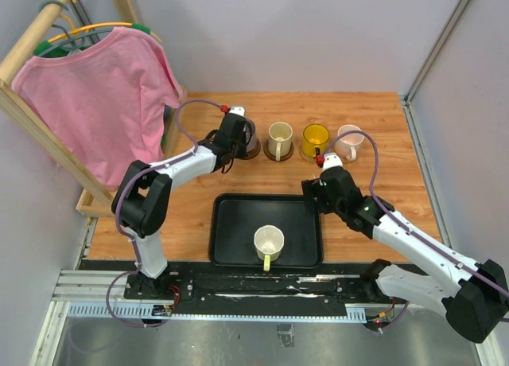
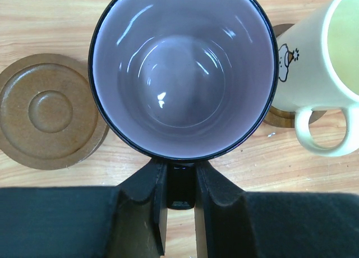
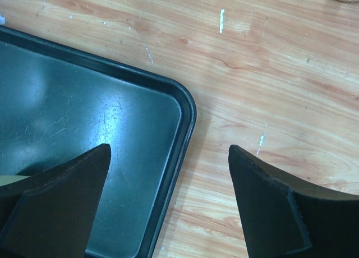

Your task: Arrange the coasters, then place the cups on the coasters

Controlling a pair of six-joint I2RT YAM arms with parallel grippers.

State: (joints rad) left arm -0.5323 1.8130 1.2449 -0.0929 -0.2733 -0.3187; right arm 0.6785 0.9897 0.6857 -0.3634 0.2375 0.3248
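Fingers of the left gripper are pinching the dark handle of the grey-lilac cup.
That cup is standing upright near the far edge of the worktop, with a bare brown coaster lying just beside it on its left and the cream cup sitting on another brown coaster on its right. Further right, the amber cup and the pink cup are standing in the same row. Fingers of the right gripper are standing wide apart, holding nothing, hovering over the far right corner of the tray, one above the tray, the other above bare wood. The white cup is sitting in the tray by its near edge.
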